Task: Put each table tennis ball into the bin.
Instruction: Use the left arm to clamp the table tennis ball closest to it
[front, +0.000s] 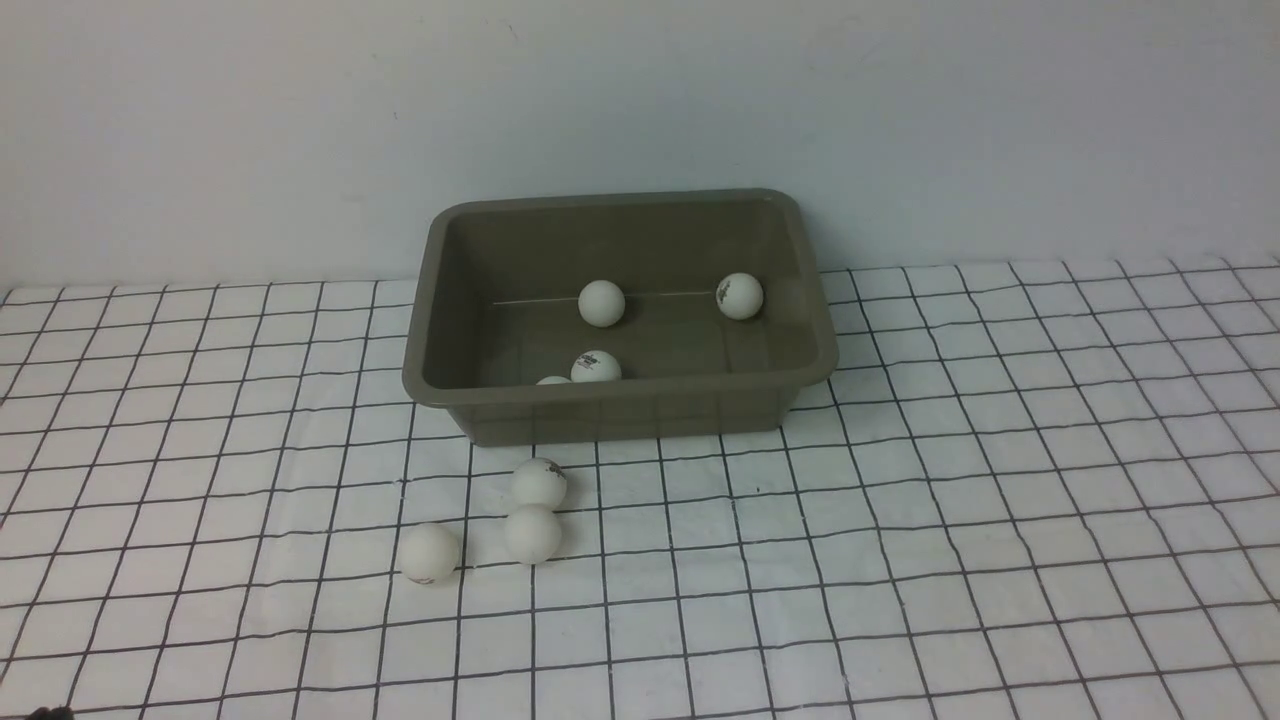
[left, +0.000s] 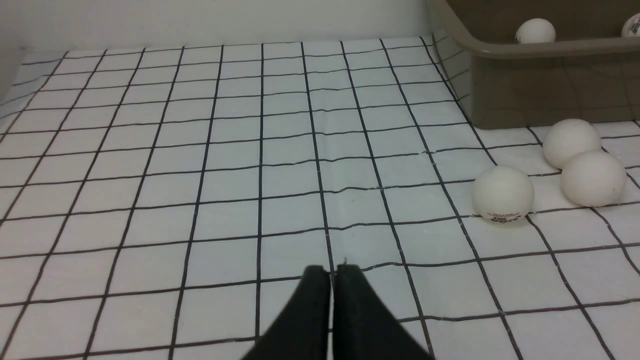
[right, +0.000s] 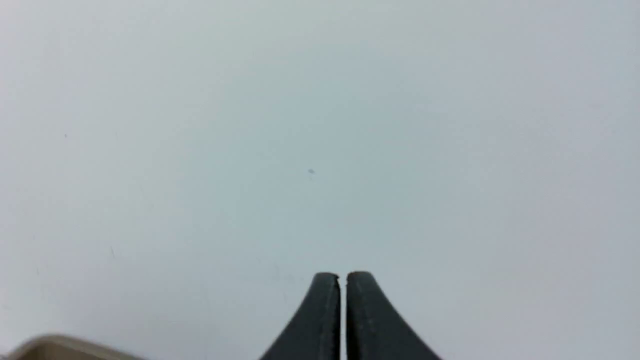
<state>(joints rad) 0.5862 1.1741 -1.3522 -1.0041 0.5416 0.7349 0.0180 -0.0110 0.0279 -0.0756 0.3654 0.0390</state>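
The left tool (left: 332, 272) is closed, jaws pressed together and empty, low over the worktop (left: 200, 200). Ahead of it, toward the robot's right, three table tennis balls are not yet binned. The nearest ball (left: 502, 194) stands alone with its print turned down toward the cloth. Just beyond it, the second ball (left: 593, 178) and the third ball (left: 570, 141) touch or nearly touch, and the third lies closest to the bin's front wall. Farther ahead the bin (left: 525, 85) stands upright on the worktop. The front view shows four balls inside it: a half-hidden ball (front: 552, 381) and a logo ball (front: 596, 367) close behind the near wall, then a plain ball (front: 601, 302) and a marked ball (front: 740, 296) toward the far wall. The right tool (right: 342, 277) is also closed on nothing. It faces the bare wall (right: 320, 125), and only a corner of the bin rim shows beside it. By this count, four of seven balls are placed. Three pick-and-drop cycles are left, and all of those balls lie within the left tool's forward area.
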